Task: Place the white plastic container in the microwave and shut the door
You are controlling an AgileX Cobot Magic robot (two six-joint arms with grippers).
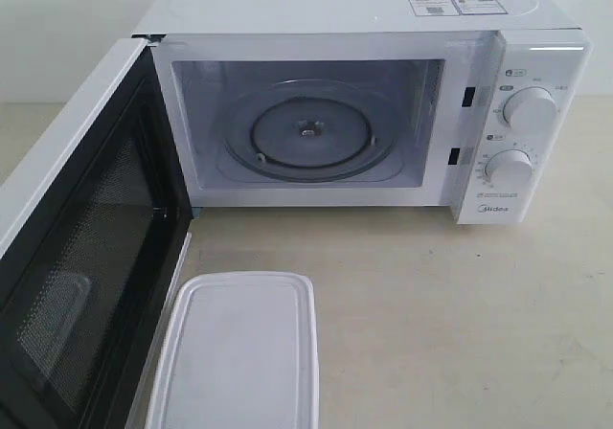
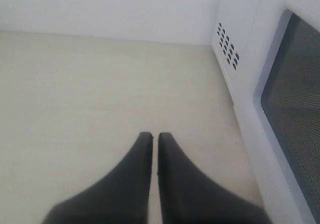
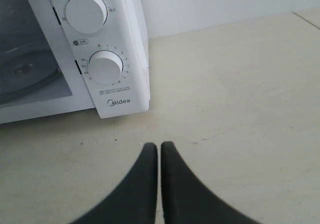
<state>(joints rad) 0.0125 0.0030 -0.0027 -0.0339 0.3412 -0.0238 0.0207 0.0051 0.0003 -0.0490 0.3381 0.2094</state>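
Observation:
The white plastic container [image 1: 238, 350] lies flat-lidded on the table in front of the microwave [image 1: 364, 94], right beside the open door [image 1: 81, 257]. The door swings out to the left, its black mesh inner side showing. Inside, the glass turntable [image 1: 308, 134] is bare. Neither arm appears in the exterior view. My left gripper [image 2: 154, 135] is shut with nothing in it, hovering over the table beside the door's outer window [image 2: 295, 94]. My right gripper [image 3: 159, 146] is also shut and holds nothing, just in front of the microwave's dial panel [image 3: 102, 66].
The beige tabletop [image 1: 450, 324] stretches to the right of the container and in front of the dial panel. A white wall [image 2: 110, 6] stands behind the table. Vent holes [image 2: 227, 49] mark the microwave's side.

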